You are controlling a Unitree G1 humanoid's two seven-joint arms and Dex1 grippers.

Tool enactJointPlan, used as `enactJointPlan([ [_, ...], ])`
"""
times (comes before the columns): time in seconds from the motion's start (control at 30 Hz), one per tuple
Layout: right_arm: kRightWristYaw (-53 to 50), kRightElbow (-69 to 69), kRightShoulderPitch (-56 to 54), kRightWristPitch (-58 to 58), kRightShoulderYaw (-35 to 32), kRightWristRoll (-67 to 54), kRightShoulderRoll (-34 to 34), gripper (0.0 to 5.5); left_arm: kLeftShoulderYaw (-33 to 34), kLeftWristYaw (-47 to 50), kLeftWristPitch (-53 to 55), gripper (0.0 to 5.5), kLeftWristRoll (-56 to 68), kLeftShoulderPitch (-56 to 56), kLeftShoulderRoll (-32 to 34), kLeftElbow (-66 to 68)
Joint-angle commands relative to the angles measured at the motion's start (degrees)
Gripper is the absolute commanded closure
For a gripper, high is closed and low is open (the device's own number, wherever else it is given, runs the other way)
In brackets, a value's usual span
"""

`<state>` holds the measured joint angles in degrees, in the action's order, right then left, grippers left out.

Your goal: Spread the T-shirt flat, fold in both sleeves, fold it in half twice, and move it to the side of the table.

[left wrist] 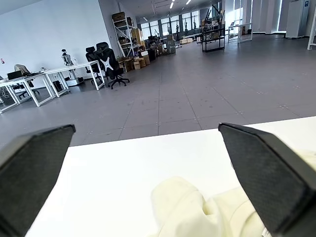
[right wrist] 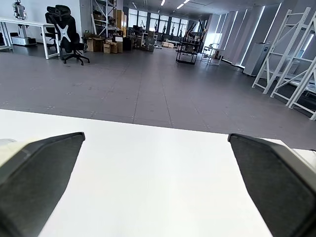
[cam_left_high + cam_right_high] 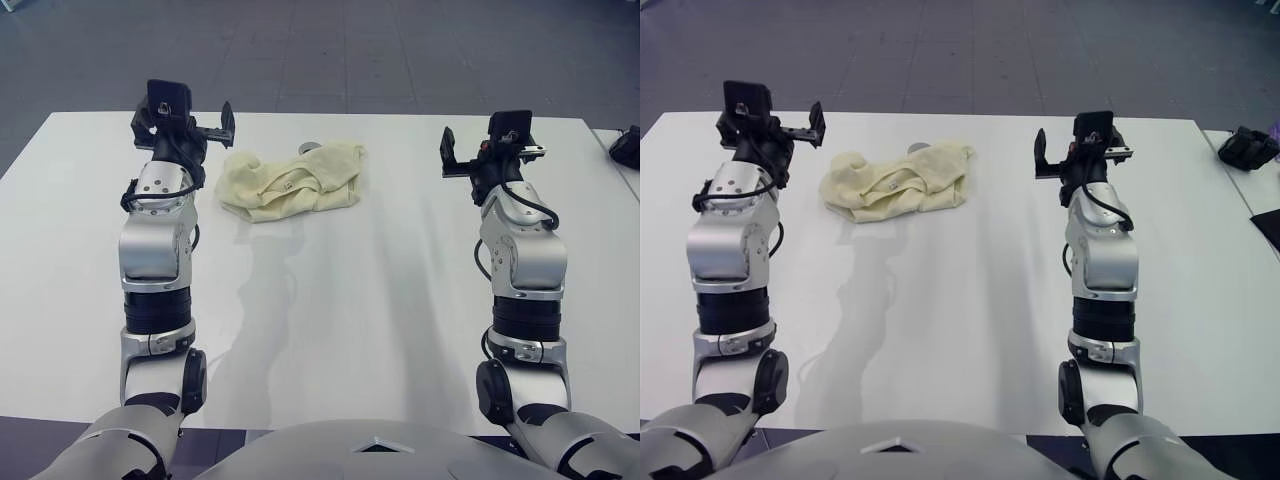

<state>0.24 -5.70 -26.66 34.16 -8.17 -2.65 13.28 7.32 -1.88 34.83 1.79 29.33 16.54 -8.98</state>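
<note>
Crumpled pale-yellow T-shirt (image 3: 293, 182) at 11 o'clock on white surface (image 3: 350, 300); left tool (image 3: 185, 128) and right tool (image 3: 490, 152), both released, flank it.

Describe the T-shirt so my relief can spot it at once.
On the white table, look at the far half, nearer the left gripper than the right gripper. The T-shirt is a crumpled heap there: pale yellow cloth, unlike the black grippers.
</note>
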Motion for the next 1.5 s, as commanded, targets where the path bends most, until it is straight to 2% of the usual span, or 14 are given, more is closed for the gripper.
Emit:
enactJointPlan([
  [0.03,0.21,-0.06,-0.71,0.31,0.31,0.23,0.15,0.11,-0.33,0.28,0.28,0.1,-0.68,0.23,-0.16,-0.38],
  [1.5,0.68,2.63,-3.53,-1.11,-0.29,0.95,0.77,0.11,-0.22,1.22,-0.4,0.1,-0.93,0.8,-0.9,0.05],
])
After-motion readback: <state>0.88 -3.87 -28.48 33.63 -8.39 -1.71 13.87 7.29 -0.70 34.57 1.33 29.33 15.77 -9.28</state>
